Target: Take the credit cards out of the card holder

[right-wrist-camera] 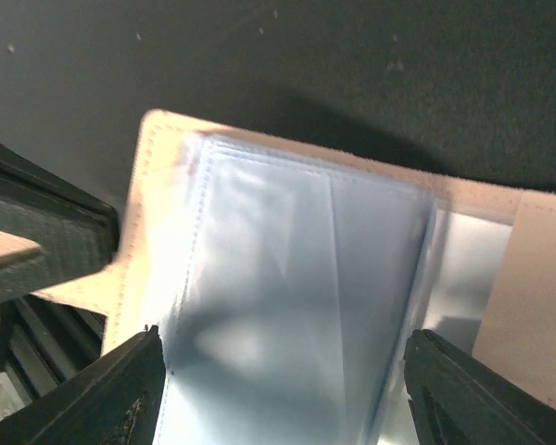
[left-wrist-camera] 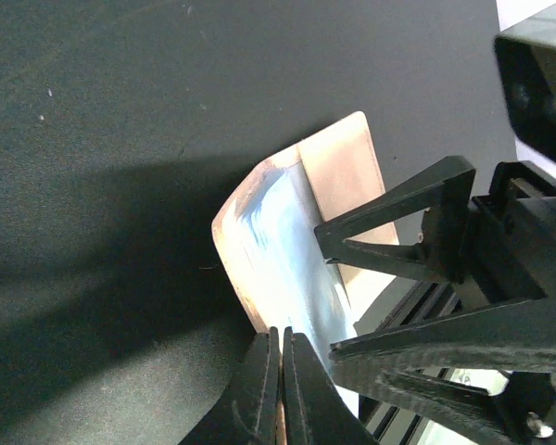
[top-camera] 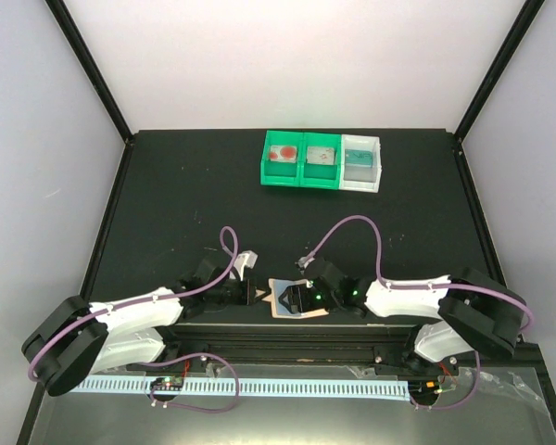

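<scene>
The card holder lies open near the table's front edge, between my two grippers. It is tan with blue-grey inner panels. My left gripper is shut on its near edge and holds that flap raised and curved. My right gripper is open over the inner panel, one finger at each side of it. In the top view the left gripper is at the holder's left edge and the right gripper is above its middle. I cannot tell the credit cards apart from the panels.
At the back of the black table stand two green bins and a white bin in a row, with small flat things inside. A white slotted rail runs along the front, below the arm bases.
</scene>
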### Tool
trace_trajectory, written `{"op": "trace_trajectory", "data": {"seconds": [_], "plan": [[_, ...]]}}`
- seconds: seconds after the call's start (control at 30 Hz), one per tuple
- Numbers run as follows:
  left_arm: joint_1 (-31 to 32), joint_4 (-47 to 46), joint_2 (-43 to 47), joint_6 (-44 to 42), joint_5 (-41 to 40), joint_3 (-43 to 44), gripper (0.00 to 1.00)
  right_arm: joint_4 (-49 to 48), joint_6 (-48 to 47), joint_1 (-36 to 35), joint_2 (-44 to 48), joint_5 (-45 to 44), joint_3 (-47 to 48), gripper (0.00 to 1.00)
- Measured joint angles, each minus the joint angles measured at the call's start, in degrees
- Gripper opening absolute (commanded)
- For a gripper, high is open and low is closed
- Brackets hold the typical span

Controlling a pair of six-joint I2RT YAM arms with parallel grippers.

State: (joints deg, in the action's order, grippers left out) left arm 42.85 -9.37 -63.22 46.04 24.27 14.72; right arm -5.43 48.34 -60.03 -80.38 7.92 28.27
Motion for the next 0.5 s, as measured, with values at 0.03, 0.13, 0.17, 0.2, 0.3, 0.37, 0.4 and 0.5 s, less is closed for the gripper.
{"op": "trace_trajectory", "data": {"seconds": [0.03,0.13,0.17,0.2,0.3,0.37,0.4,0.5], "plan": [[0.0,0.0,0.0,0.0,0.2,0.0,0.02,0.2,0.0,-0.2,-0.4,-0.1,0.0,0.72],[0.0,0.1,0.0,0.0,0.4,0.0,0.02,0.7,0.0,-0.7,-1.2,-0.3,0.7,0.71],[0.0,0.1,0.0,-0.1,0.4,0.0,0.02,0.9,0.0,-0.7,-1.4,-0.4,1.0,0.70],[0.0,0.2,0.0,-0.1,0.5,0.0,0.02,1.0,0.0,-0.7,-1.6,-0.5,1.2,0.69],[0.0,0.5,0.3,-0.2,0.5,0.0,0.02,1.4,0.0,-0.7,-1.7,-1.1,1.2,0.70],[0.0,0.7,0.5,-0.2,0.5,0.0,0.02,1.4,-0.1,-0.7,-1.7,-1.2,1.2,0.71],[0.0,0.8,0.7,-0.3,0.5,0.0,0.02,1.4,-0.1,-0.7,-1.7,-1.2,1.2,0.72],[0.0,1.1,0.9,-0.3,0.5,0.0,0.02,1.8,-0.4,-0.7,-1.9,-1.2,1.7,0.72]]}}
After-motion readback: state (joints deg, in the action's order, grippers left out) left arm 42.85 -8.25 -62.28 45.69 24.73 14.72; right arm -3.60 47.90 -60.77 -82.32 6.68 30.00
